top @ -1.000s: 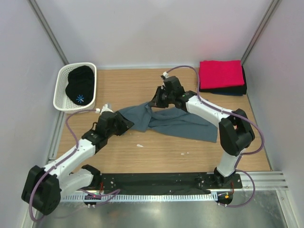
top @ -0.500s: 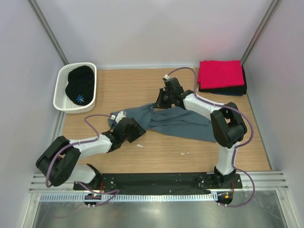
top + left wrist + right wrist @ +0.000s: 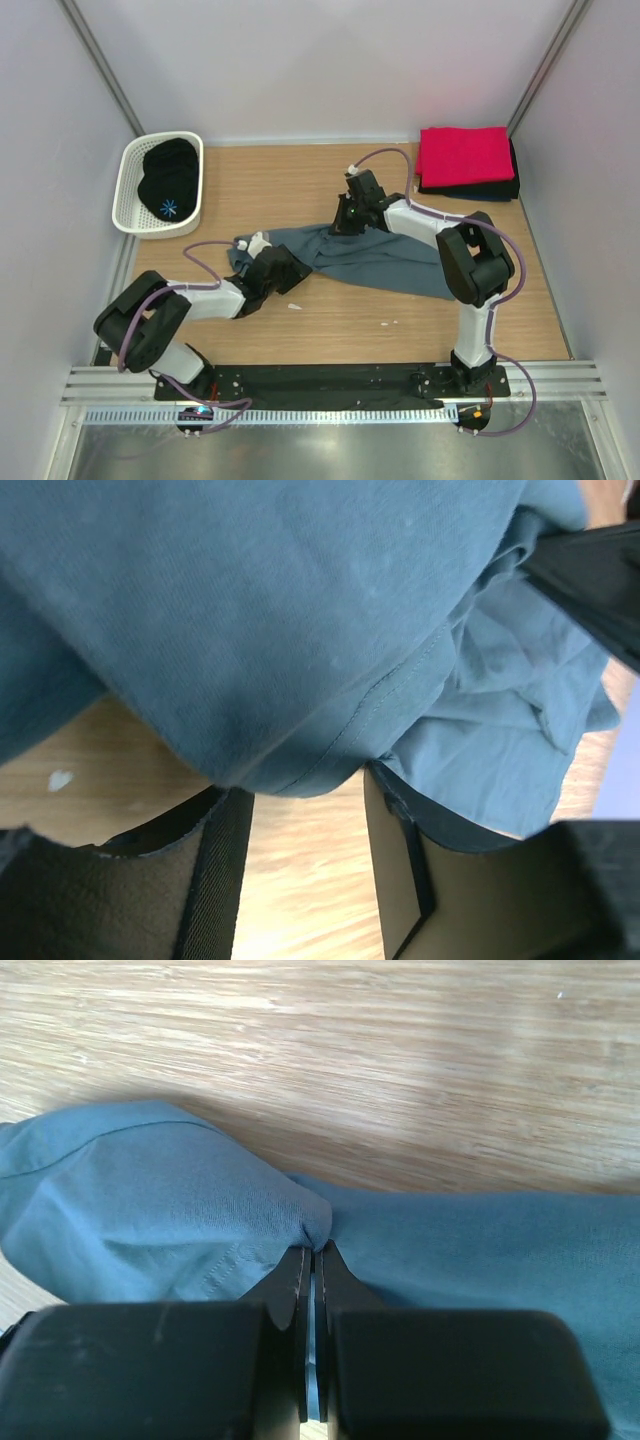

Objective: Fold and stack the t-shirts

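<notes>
The slate blue-grey t-shirt (image 3: 385,262) lies crumpled across the middle of the table. My left gripper (image 3: 288,272) sits at its left end. In the left wrist view the left gripper (image 3: 305,825) is open, bare wood shows between the fingers (image 3: 222,865), and the shirt's hem (image 3: 330,690) hangs over the fingertips. My right gripper (image 3: 341,219) is at the shirt's far upper edge. In the right wrist view the right gripper (image 3: 317,1252) is shut on a pinched fold of the shirt (image 3: 200,1200). A folded red t-shirt (image 3: 462,155) lies on folded dark shirts (image 3: 485,189) at the back right.
A white perforated basket (image 3: 128,195) at the back left holds a black cloth (image 3: 170,178). Small white scraps (image 3: 295,305) lie on the wood near the shirt. Grey walls close in the table on three sides.
My left arm has pulled back and folded in, and its gripper has moved right and nearer along the shirt's left end, which is now bunched. My right gripper has shifted slightly, still pinching the shirt.
</notes>
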`<state>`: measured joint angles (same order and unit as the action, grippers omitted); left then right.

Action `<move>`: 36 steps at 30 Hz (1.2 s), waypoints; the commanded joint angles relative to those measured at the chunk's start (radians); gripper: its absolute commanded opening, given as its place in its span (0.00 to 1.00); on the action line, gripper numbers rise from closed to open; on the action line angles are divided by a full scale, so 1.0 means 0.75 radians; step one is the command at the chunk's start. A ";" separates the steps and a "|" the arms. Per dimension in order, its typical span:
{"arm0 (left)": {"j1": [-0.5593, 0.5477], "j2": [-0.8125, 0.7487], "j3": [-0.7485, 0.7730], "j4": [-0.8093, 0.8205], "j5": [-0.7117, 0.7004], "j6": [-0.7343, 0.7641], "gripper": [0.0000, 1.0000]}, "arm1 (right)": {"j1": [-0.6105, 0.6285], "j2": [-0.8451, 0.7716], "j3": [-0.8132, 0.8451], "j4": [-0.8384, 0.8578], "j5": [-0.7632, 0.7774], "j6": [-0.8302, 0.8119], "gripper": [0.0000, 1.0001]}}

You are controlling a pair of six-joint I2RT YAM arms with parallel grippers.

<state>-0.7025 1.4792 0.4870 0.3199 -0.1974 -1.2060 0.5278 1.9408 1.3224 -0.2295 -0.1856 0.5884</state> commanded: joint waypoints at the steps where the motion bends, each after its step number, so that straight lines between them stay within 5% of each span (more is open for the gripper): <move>1: -0.008 0.048 -0.001 0.152 -0.048 -0.020 0.49 | -0.004 0.008 0.002 0.013 0.014 -0.016 0.01; 22: -0.008 -0.097 -0.019 0.062 -0.103 0.019 0.09 | -0.004 0.010 0.043 -0.044 0.008 -0.013 0.01; 32: -0.008 -0.185 0.040 -0.126 -0.097 0.072 0.21 | -0.006 -0.023 0.024 -0.062 0.004 -0.018 0.01; 36: -0.006 -0.201 -0.044 -0.022 -0.056 0.001 0.20 | -0.006 -0.007 -0.006 -0.044 0.000 -0.020 0.01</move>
<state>-0.7048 1.3560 0.4828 0.2611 -0.2314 -1.1782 0.5270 1.9533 1.3201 -0.2729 -0.1822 0.5861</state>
